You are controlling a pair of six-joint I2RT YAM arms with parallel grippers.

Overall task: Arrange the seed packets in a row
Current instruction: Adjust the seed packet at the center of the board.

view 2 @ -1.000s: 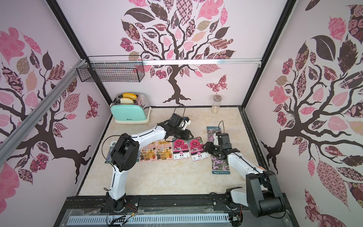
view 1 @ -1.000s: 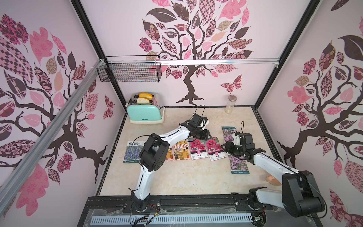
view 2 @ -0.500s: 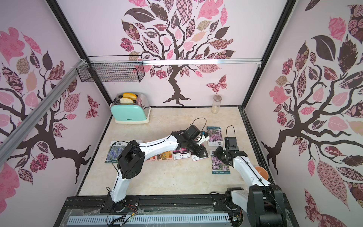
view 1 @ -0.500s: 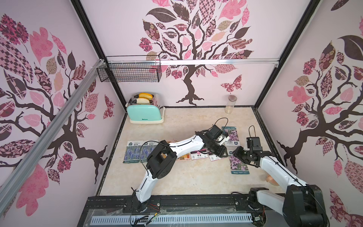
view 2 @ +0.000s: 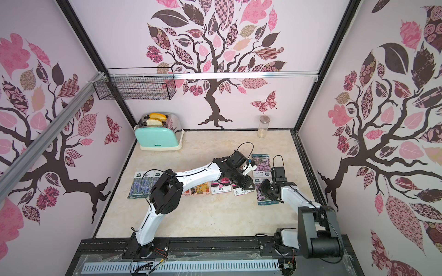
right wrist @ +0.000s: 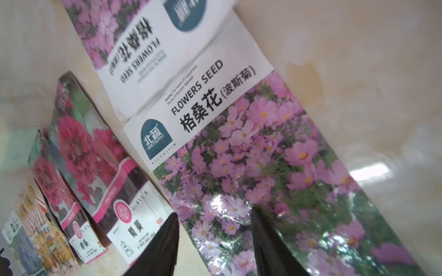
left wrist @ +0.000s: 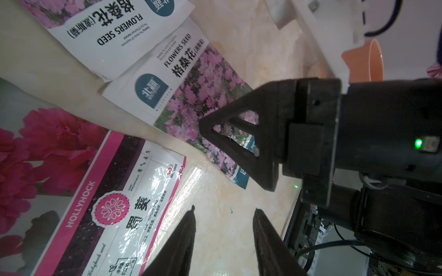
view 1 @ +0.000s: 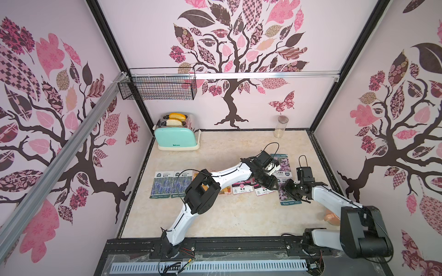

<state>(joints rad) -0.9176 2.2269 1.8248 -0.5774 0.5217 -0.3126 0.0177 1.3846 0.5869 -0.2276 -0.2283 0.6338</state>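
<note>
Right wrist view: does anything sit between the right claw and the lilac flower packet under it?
Nothing visible does. The right claw hangs open directly over the glossy lilac-flowered seed packet, only its print showing between the tips. The left claw is off to the side, by the glossy magenta hollyhock packet.

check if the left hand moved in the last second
Yes. In a top view the left hand swung right, away from the toaster, to beside the near lilac packet.

bare tabletop [view 1: 215,219] in front, left arm [view 1: 229,173] over seed packets [view 1: 162,185], toaster [view 1: 175,141] at back
</note>
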